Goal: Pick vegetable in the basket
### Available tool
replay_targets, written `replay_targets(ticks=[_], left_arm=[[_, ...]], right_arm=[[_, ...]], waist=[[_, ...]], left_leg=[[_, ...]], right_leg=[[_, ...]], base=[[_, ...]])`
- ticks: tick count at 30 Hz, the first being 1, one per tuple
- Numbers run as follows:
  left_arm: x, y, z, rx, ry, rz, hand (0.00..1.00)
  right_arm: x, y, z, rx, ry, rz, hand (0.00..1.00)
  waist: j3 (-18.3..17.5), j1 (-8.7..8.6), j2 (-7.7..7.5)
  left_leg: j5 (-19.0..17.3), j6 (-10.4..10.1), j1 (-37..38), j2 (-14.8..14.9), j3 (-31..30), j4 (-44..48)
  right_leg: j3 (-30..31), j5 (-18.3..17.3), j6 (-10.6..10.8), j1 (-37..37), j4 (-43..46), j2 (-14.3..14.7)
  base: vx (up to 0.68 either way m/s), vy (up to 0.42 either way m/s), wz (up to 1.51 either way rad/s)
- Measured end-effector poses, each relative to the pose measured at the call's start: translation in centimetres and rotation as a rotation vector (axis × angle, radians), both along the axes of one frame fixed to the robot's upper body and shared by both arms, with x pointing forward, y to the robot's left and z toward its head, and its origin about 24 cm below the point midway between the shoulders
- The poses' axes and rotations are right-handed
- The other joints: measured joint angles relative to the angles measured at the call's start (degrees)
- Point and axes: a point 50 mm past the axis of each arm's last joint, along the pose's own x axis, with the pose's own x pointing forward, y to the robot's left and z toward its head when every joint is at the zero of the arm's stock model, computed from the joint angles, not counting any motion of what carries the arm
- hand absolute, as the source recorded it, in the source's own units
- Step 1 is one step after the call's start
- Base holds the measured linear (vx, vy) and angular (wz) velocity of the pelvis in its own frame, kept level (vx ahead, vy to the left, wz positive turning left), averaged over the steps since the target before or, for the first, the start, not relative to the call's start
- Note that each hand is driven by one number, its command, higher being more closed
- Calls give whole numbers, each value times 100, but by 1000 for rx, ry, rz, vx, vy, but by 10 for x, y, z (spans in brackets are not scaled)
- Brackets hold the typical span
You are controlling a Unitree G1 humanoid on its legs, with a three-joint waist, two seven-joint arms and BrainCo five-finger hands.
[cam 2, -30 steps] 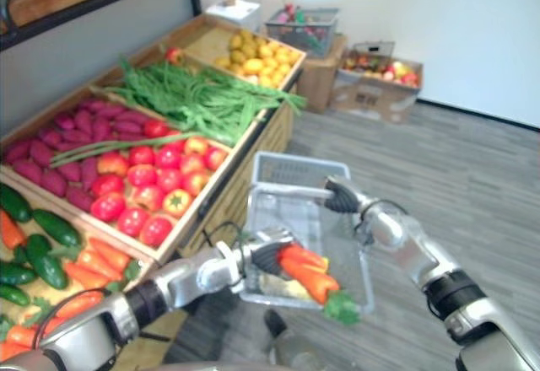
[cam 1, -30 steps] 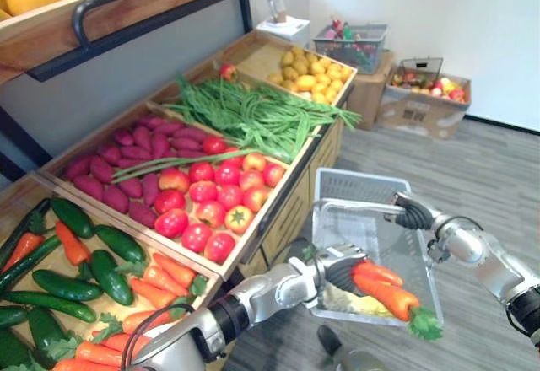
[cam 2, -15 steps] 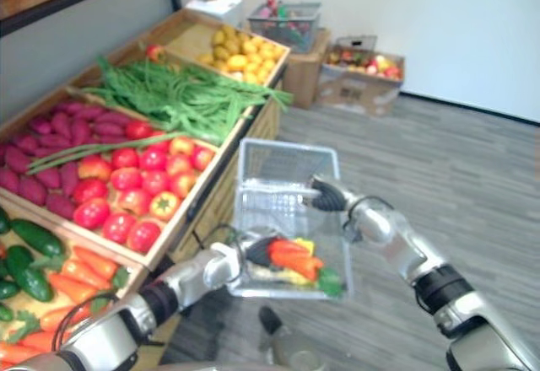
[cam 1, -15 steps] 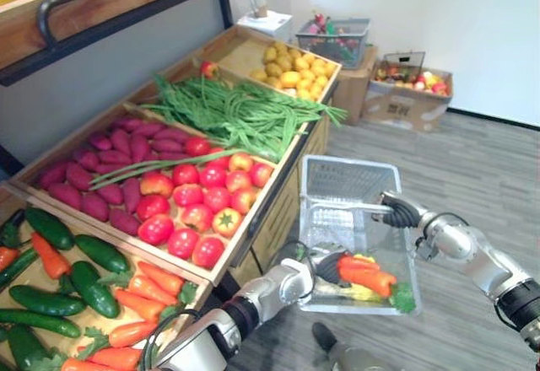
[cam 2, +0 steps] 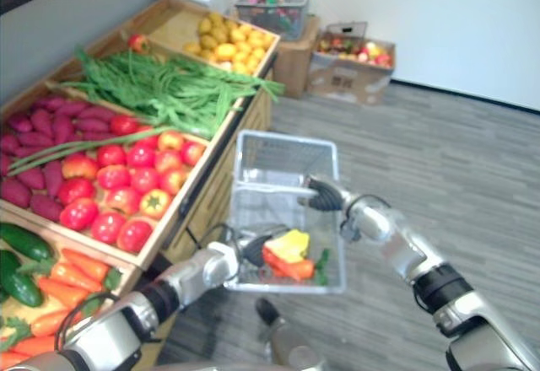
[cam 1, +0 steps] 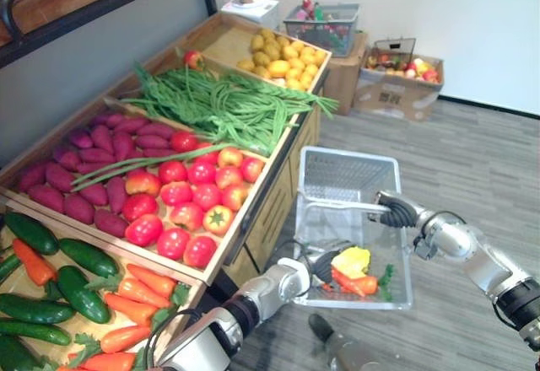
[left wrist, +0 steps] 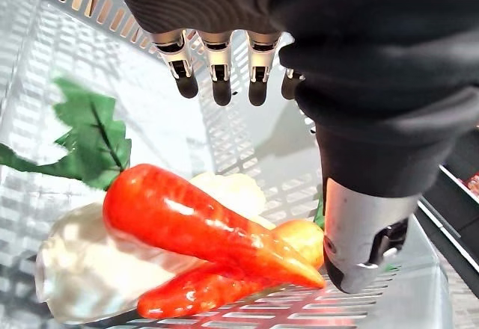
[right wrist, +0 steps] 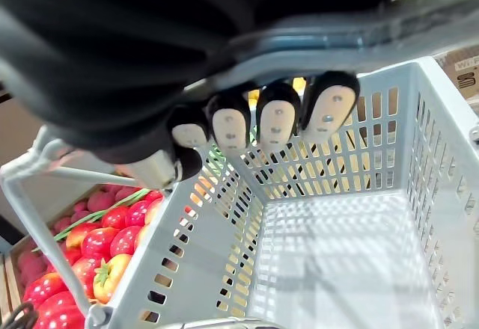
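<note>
A pale plastic basket point(cam 1: 347, 180) hangs over the floor beside the stand. My right hand point(cam 1: 395, 213) is shut on its metal handle point(right wrist: 340, 36), fingers point(right wrist: 276, 123) curled round the bar. Two orange carrots point(left wrist: 191, 220) with green tops lie on the basket's bottom, on a yellow vegetable point(cam 1: 353, 260). My left hand point(cam 1: 324, 262) reaches into the basket's near left end. Its fingers point(left wrist: 217, 69) are straight and open just above the carrots, holding nothing.
A wooden display stand point(cam 1: 278, 181) runs along the left. Its crates hold carrots and cucumbers point(cam 1: 83, 257), tomatoes point(cam 1: 194, 198), purple sweet potatoes point(cam 1: 101, 164), green beans point(cam 1: 224, 105) and yellow fruit point(cam 1: 278, 59). Cardboard boxes point(cam 1: 396, 93) and another basket point(cam 1: 325, 25) stand at the far wall.
My left hand's fingers have straightened and let go of the carrots, which now lie in the basket. The right hand keeps hold of the handle. The camera has shifted.
</note>
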Motion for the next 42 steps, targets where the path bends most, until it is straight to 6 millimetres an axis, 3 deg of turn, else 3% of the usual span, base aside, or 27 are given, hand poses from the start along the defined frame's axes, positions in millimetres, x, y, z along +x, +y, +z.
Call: replay_targets(ticks=[4,8,11,13,14,16,19,20,23,25,28,31,36,38,42], left_arm=[[2,-2,5,-5,-12,-11,0],[-1,-21,41,-119,-126,-116,0],[-21,-42,80,-301,-185,-259,0],[-41,-43,99,-423,-177,-334,0],[-44,-42,101,-438,-175,-343,0],[-62,-32,111,-536,-142,-373,0],[-75,-16,117,-626,-87,-348,0],[-77,-5,123,-675,-97,-300,0],[-75,18,135,-772,-154,-174,0],[-70,31,142,-806,-210,-95,0],[-67,57,151,-851,-328,57,0],[-70,86,146,-897,-401,283,0],[-75,127,120,-864,-440,641,0],[-76,153,85,-759,-372,855,0],[-90,193,33,-597,-295,1190,0]], right_arm=[[-2,-2,-2,12,12,-13,100],[-12,-21,-17,73,49,-118,100],[-30,-53,-46,171,124,-335,100],[-48,-76,-74,260,186,-535,100],[-52,-79,-77,270,190,-563,100],[-80,-98,-107,356,249,-789,100],[-112,-114,-136,428,302,-1028,100],[-132,-118,-154,459,359,-1141,100],[-175,-109,-193,557,506,-1354,100],[-195,-101,-209,608,572,-1464,100],[-228,-95,-227,663,632,-1676,100],[-262,-91,-236,674,677,-1849,100],[-281,-83,-241,711,702,-1953,100],[-282,-81,-242,760,687,-1988,100],[-279,-68,-245,809,688,-1990,100]], waist=[[13,15,-4],[117,92,-46],[117,322,-47],[108,431,-48],[110,446,-50],[87,543,-73],[-50,662,-107],[-136,759,-138],[-338,834,-247],[-372,953,-295],[-464,982,-388],[-552,1081,-494],[-586,1122,-539],[-667,1128,-539],[-723,1134,-551]], left_leg=[[0,1,-28,10,-58,-2],[15,27,-140,92,-520,1],[60,100,-363,125,-1086,-15],[97,163,-549,130,-1570,-25],[105,176,-569,130,-1632,-25],[171,282,-795,97,-2190,-65],[261,412,-1094,7,-2757,-137],[358,470,-1197,-75,-3122,-256],[561,570,-1425,-219,-3794,-486],[681,610,-1505,-312,-4094,-614],[922,688,-1773,-554,-4763,-886],[1186,708,-1933,-694,-5259,-1169],[1570,718,-1935,-735,-5697,-1622],[1698,738,-1946,-732,-5847,-1739],[1789,745,-1935,-744,-6085,-1828]], right_leg=[[-88,2,3,23,-1,-40],[-514,-1,2,185,-67,-254],[-1009,-10,-9,320,-178,-552],[-1420,-38,-43,434,-222,-774],[-1483,-45,-51,452,-225,-802],[-1949,-79,-55,571,-264,-1033],[-2431,-79,-55,683,-389,-1292],[-2720,-79,-55,765,-413,-1418],[-3269,-81,-58,934,-505,-1625],[-3511,-85,-64,1002,-511,-1697],[-4058,-192,-84,1115,-569,-1946],[-4466,-372,-42,1190,-572,-2065],[-4922,-477,-92,1268,-562,-2023],[-5089,-507,-110,1296,-556,-2012],[-5371,-620,-130,1389,-482,-2039]], base=[[-28,-40,11],[-46,-51,58],[-58,-55,88],[-54,-35,104],[-45,-33,108],[-43,-26,106],[-51,-10,105],[-35,1,114],[-17,0,109],[-24,-3,98],[-22,1,118],[-3,-24,76],[9,-44,49],[12,-29,37],[15,-17,35]])
